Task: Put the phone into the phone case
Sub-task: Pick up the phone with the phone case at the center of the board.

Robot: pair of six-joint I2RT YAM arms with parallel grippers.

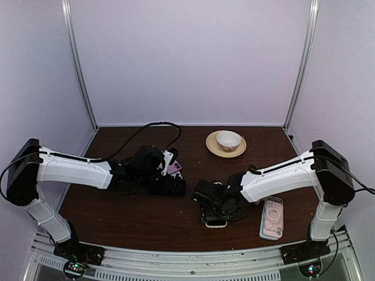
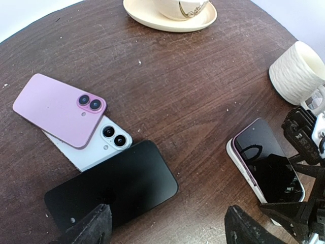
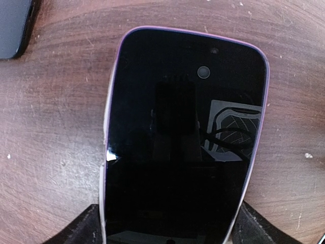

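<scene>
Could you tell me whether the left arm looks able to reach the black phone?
Probably yes: the left gripper hangs open close over the black phone, nothing lies on top of it, and the pink phone sits off to one side.

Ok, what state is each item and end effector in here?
Purple-edged phone: screen up, dark, resting on or partly in phone case.
Phone case: under purple-edged phone, flat on table.
Pink phone: face down, atop white phone.
White phone: face down, partly covered.
Black phone: lying flat.
Cup: upright on saucer.
Left end effector: open, empty.
Right end effector: straddling purple-edged phone, grip unclear.
</scene>
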